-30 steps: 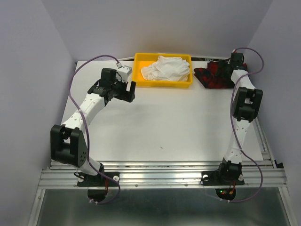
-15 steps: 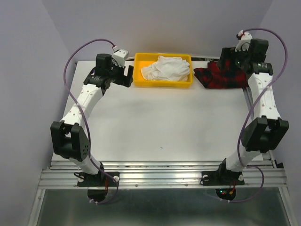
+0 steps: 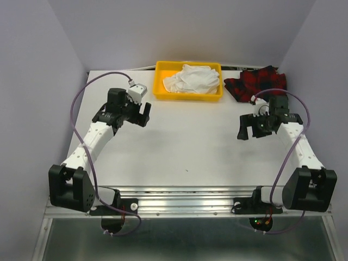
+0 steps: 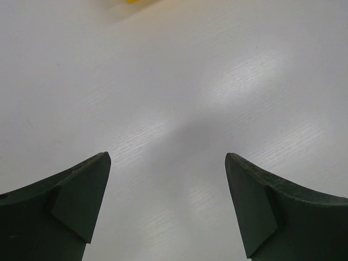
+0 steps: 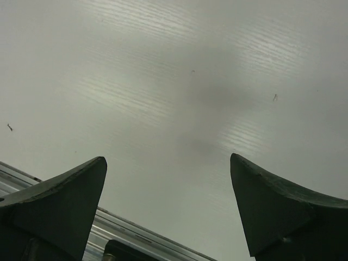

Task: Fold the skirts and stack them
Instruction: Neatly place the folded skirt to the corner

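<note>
The left gripper (image 4: 167, 157) is wide open and holds nothing. Its wrist view shows only bare white table (image 4: 179, 81) between its two dark fingers (image 4: 81, 201). A tiny bit of yellow at the very top is cut off. The right gripper (image 5: 168, 157) is wide open too, with nothing in it. Its wrist view shows bare table and a metal rail (image 5: 136, 234) along the bottom.

Only the top view shows the cloth. There the left gripper (image 3: 143, 113) hangs near the left end of the yellow tray (image 3: 187, 98). The right gripper (image 3: 251, 130) is on the right side, in front of the plaid skirt (image 3: 255, 84). The skirt lies crumpled at the far right corner of the table, just beside the tray and apart from both grippers. A white cloth (image 3: 190, 78) is piled in the tray, but I cannot tell what kind of clothing it is.

The middle of the table between the arms is open. Walls stand close on the left, right and back.
</note>
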You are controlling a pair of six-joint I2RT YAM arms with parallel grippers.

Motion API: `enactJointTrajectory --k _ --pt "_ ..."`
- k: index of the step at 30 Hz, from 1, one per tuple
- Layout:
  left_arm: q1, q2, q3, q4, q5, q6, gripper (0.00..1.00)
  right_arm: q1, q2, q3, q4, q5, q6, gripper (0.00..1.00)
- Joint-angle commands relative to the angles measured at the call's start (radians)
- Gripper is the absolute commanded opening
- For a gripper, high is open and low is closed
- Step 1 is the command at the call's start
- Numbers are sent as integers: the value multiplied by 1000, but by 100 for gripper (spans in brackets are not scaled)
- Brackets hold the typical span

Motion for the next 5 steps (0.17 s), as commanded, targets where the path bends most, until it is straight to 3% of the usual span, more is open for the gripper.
enactJointTrajectory --k 1,5 --pt "-1 -122 -73 29 -27 59 98 0 -75 -10 -2 -10 -34 100" --pt "-1 -170 -113 3 -18 47 98 9 -95 -4 -13 -15 -23 100"
